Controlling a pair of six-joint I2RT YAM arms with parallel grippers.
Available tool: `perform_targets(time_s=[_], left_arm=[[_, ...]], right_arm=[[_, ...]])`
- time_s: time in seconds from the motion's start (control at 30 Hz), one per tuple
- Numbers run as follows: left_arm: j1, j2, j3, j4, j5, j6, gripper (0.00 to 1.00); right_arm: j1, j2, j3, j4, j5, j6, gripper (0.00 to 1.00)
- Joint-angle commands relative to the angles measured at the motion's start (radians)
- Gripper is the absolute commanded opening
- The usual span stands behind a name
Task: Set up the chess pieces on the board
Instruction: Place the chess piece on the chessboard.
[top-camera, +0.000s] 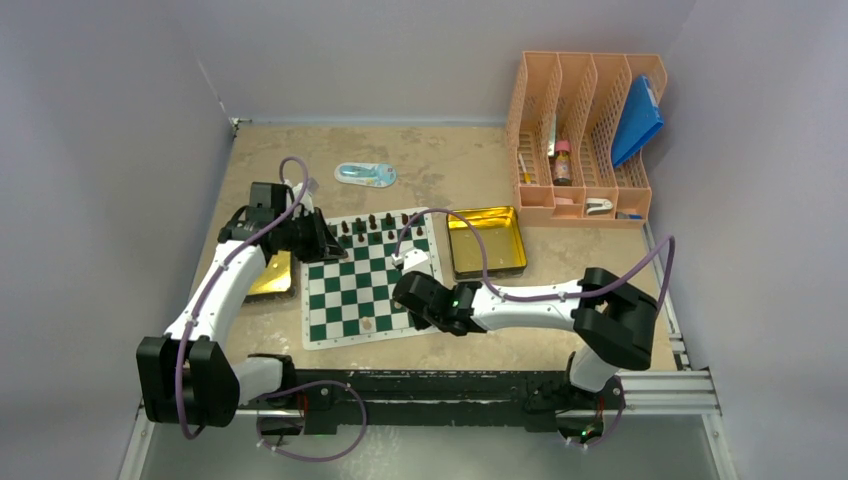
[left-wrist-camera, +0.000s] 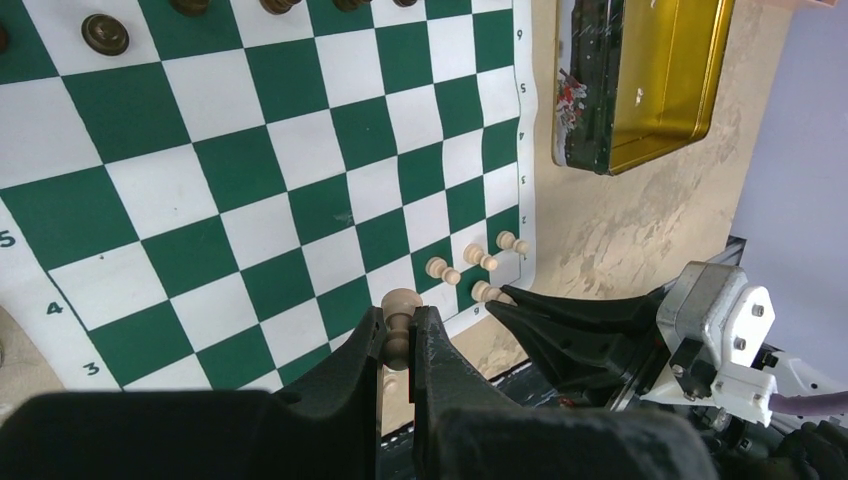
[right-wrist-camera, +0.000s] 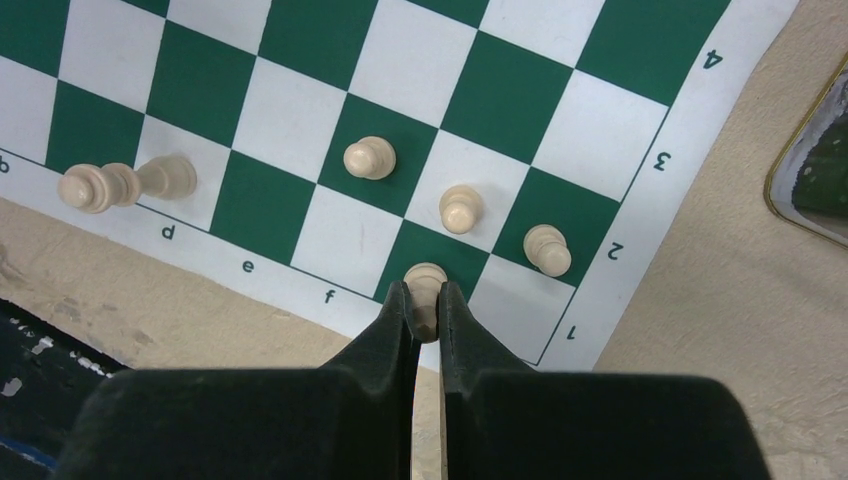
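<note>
As arms (top-camera: 225, 285) reach over board (top-camera: 352, 292), jaws pinch pieces (left-wrist-camera: 398, 305)

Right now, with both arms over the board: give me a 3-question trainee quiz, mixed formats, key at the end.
1. True or false: the left gripper and the right gripper are each shut on a cream piece.
2. In the top view, along which edge of the board do the dark pieces stand? A) top edge B) bottom edge C) right edge
3. In the right wrist view, how many upright cream pieces stand on the board clear of the gripper?

Key: 1 true; 2 A; 3 four.
</note>
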Motion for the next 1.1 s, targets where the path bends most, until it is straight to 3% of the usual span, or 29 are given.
perform_targets(time_s=[0.0,0.37,0.53,0.77,1.07], left_arm=[[0.005,-0.032,0.017,0.004,0.023,0.035,0.02],[0.004,-0.025,0.040,-0.030,0.057,0.052,0.04],[0.004,-0.051,0.032,-0.032,0.054,0.042,0.06],[0.004,-0.030,0.052,-0.047,0.062,0.051,0.08],[-0.047,0.020,0.067,-0.042,0.113,0.059,0.08]], right_arm=[[0.010,-0.003,0.037,-0.028,0.035,0.013,0.07],[0.017,0.046,0.058,-0.043,-0.004,0.021,0.14],[0.016,0.046,0.071,-0.049,-0.011,0.019,0.23],[0.016,-0.004,0.089,-0.083,0.008,0.038,0.36],[0.016,-0.188,0.086,-0.115,-0.007,0.053,0.51]])
